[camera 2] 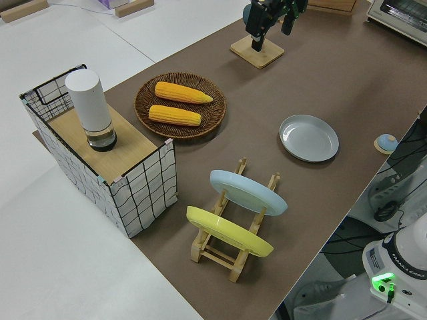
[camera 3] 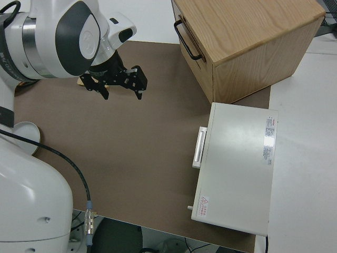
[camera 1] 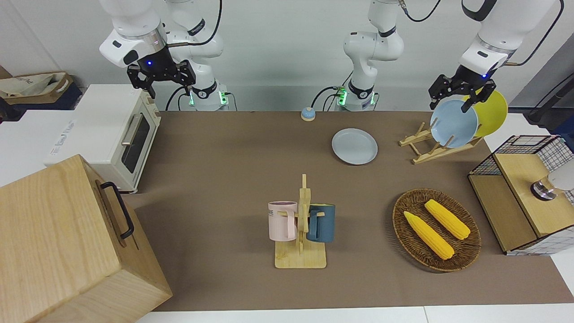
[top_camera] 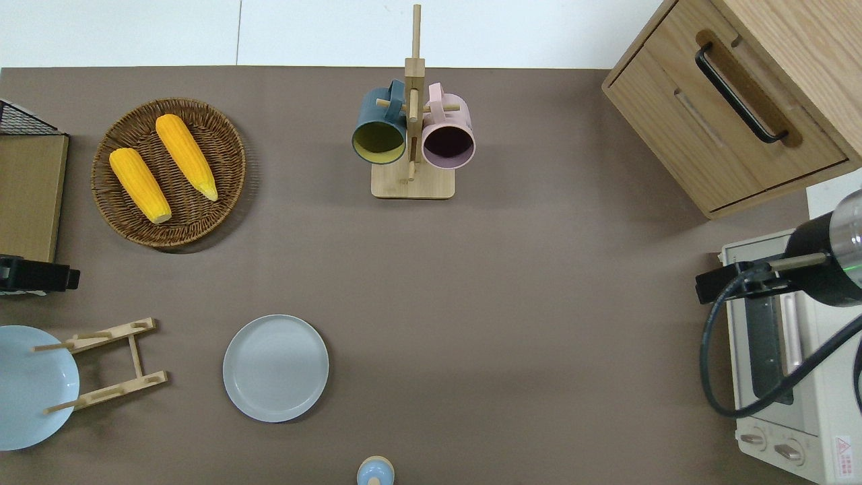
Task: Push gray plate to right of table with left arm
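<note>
Your gray plate [top_camera: 276,368] lies flat on the table [top_camera: 512,323], taken here as the landmark. Nothing touches it. Relative to that plate: the wooden dish rack [camera 1: 430,146] sits beside it toward the left arm's end, holding a sky-blue plate [camera 1: 454,123] and a yellow plate [camera 1: 492,112] on edge; the wicker basket [top_camera: 170,172] with two corn cobs [top_camera: 186,156] lies farther from the robots; the mug tree [top_camera: 413,145], carrying a dark teal mug [top_camera: 379,131] and a pink mug [top_camera: 448,135], lies farther from the robots and toward the right arm's end; a small blue bell [camera 1: 307,114] sits nearer to the robots.

Your left gripper [camera 1: 462,96] hangs up by the racked plates, well apart from the gray plate, fingers spread and holding nothing. Your right gripper [camera 1: 161,80] is parked, fingers spread, nothing held
</note>
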`<state>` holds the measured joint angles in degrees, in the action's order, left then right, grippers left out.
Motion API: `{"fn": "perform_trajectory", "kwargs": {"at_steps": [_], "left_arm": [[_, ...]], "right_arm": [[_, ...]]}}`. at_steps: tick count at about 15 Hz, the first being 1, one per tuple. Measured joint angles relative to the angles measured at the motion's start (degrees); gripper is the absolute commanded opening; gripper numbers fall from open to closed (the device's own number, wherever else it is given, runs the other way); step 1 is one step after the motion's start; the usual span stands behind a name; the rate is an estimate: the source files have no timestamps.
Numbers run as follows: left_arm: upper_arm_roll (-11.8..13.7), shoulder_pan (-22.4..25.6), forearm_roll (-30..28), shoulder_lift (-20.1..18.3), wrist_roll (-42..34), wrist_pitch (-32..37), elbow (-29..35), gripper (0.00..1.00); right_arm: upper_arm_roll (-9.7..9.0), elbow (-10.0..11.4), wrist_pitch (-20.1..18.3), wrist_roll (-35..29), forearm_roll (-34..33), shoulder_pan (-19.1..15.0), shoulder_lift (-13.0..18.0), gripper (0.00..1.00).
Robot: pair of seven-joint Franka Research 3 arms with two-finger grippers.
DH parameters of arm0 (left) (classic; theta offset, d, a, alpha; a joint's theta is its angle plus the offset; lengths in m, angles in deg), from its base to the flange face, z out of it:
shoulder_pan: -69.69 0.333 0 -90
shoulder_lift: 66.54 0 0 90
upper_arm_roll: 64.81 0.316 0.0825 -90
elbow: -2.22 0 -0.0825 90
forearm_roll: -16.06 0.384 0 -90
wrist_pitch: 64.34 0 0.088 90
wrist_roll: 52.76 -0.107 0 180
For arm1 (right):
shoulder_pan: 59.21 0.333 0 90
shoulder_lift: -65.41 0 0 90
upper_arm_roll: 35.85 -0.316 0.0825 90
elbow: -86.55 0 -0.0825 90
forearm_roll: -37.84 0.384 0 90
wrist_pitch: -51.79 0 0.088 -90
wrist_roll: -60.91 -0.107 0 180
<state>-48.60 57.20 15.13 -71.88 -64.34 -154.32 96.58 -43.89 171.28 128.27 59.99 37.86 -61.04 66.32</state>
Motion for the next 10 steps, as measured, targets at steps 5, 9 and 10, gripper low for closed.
{"fn": "perform_trajectory", "kwargs": {"at_steps": [5,9,10], "left_arm": [[-0.4,0.0,0.0,0.0,0.0,0.6,0.0,1.0],[-0.4,0.0,0.0,0.0,0.1,1.7,-0.1,1.0],[-0.4,0.0,0.0,0.0,0.2,2.0,-0.1,1.0]], "right_arm": [[0.0,0.0,0.0,0.0,0.0,0.0,0.0,0.983],[0.0,0.0,0.0,0.0,0.0,0.0,0.0,0.983],[0.0,0.0,0.0,0.0,0.0,0.0,0.0,0.983]]}}
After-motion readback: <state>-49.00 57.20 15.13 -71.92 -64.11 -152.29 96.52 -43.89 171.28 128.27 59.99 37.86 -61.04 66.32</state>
